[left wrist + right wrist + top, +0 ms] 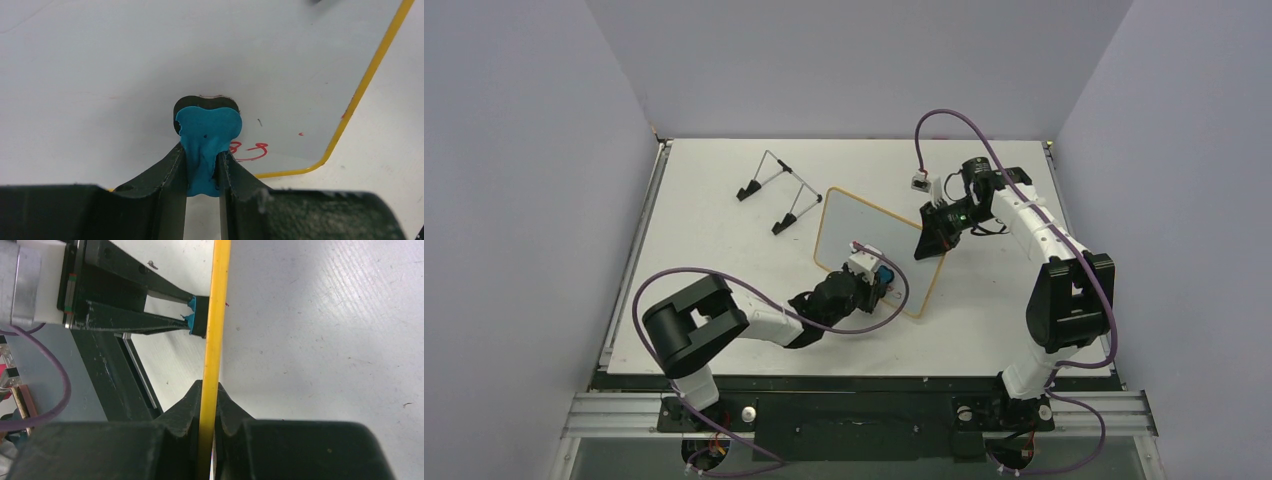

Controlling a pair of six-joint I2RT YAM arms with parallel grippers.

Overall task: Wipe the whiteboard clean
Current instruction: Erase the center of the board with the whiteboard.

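The whiteboard (864, 235) is held tilted above the table, its orange-yellow rim (371, 75) clear in the left wrist view. My right gripper (929, 240) is shut on the board's right edge; in the right wrist view the rim (216, 340) runs straight between the right gripper (209, 392) jaws. My left gripper (202, 156) is shut on a blue eraser (207, 132), which presses against the board's face near its lower corner. A small red scribble (250, 150) shows just right of the eraser; the face is otherwise white. The eraser (196, 315) also shows against the rim.
A thin wire stand (776, 190) with black feet sits on the table (714, 260) to the left of the board. Purple cables loop from both arms, one (724, 275) lying over the table near the left arm. Grey walls close in on three sides.
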